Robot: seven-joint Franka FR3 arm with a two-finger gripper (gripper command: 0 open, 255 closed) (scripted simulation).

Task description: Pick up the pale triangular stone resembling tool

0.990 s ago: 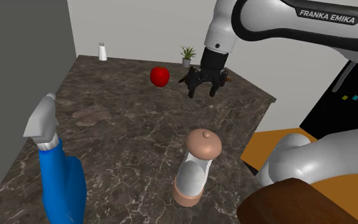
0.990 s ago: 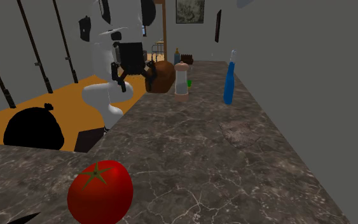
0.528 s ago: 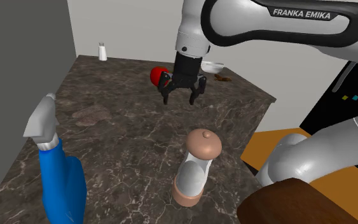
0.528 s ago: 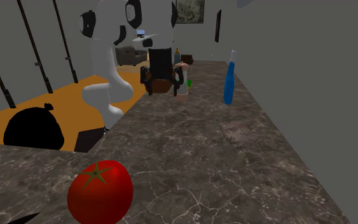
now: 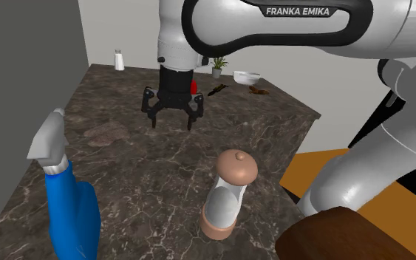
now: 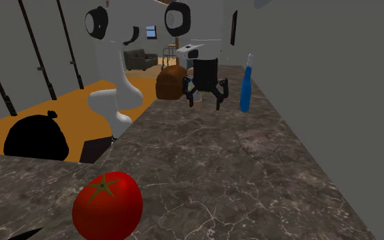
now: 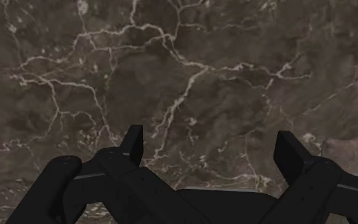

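The stone tool (image 5: 104, 134) is a flat, dull grey-brown piece lying on the dark marble counter (image 5: 147, 170), toward the shoulder view's left; the same stone tool (image 6: 260, 143) lies mid-counter in the second exterior view. My black gripper (image 5: 173, 125) hangs open a little above the counter, to the shoulder view's right of the stone and apart from it. In the second exterior view my gripper (image 6: 204, 106) is beyond the stone. Only marble lies between the spread fingers of my gripper (image 7: 211, 143), and a paler patch (image 7: 355, 145) off to one side may be the stone's edge.
A blue spray bottle (image 5: 69, 214) with a grey head stands at the near left. A pepper mill (image 5: 228, 192) stands near the front. A red tomato (image 6: 107, 204) is mostly hidden behind my hand in the shoulder view. A shaker (image 5: 118, 60), plant (image 5: 217, 63) and bowl (image 5: 245, 76) line the far edge.
My gripper has swept toward the shoulder view's left, from beside the plant to in front of the tomato, closer to the stone. It stays open.
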